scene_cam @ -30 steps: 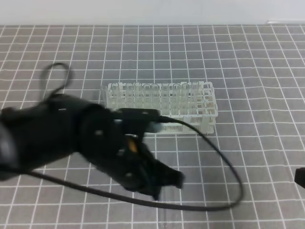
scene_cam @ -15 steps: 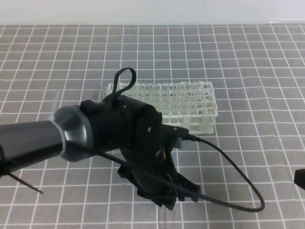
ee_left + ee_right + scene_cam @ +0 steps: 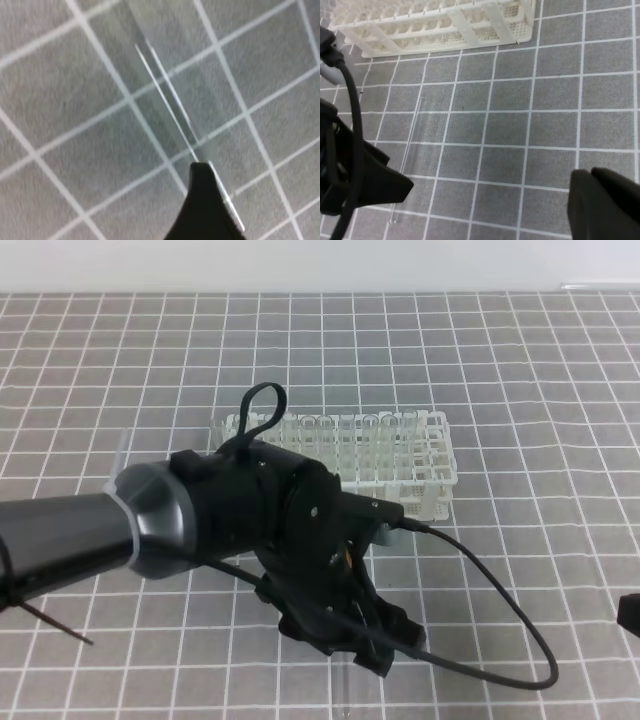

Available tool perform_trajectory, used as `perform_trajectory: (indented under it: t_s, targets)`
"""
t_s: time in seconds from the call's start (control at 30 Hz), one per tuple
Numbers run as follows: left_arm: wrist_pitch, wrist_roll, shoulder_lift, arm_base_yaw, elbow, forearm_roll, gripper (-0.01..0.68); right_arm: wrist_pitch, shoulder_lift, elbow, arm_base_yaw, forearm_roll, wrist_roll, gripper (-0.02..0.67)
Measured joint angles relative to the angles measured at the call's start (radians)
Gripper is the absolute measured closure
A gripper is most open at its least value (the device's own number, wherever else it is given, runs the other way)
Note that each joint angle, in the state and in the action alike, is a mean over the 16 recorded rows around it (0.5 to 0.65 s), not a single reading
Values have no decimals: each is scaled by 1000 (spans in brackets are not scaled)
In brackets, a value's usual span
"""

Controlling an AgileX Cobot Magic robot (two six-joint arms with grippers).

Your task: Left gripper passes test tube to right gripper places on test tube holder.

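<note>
The loose test tube (image 3: 415, 132) lies flat on the grey gridded mat in front of the test tube holder (image 3: 432, 472), a white lattice rack (image 3: 470, 22) that holds several clear tubes. My left gripper (image 3: 385, 650) hangs low over the tube's near half, its two fingers apart and nothing held between them. In the left wrist view one black fingertip (image 3: 205, 205) stands right beside the tube (image 3: 167, 95), which runs diagonally across the mat. A finger (image 3: 387, 180) covers part of the tube in the right wrist view. My right gripper (image 3: 592, 200) waits at the right edge (image 3: 630, 612), fingers together.
A black cable (image 3: 500, 600) loops from the left arm across the mat to the right of the gripper. The thick grey arm sleeve (image 3: 70, 535) fills the left front and ends left of the rack.
The left arm has rotated and swung right, its grey sleeve now showing. Its gripper has sunk a little lower over the lying tube. The right gripper has not moved.
</note>
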Motion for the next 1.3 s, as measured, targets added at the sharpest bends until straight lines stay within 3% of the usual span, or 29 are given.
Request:
perform_trajectory:
  t_s: [0.57, 1.07, 1.3]
  targets:
    - [35, -124, 44, -56, -9, 117, 325, -9, 0, 0, 0, 0, 0, 662]
    - [-8, -131, 118, -57, -13, 177, 335, -10, 0, 0, 0, 5, 0, 662]
    - [8, -119, 135, -58, -16, 194, 396, -10, 0, 0, 0, 11, 0, 662]
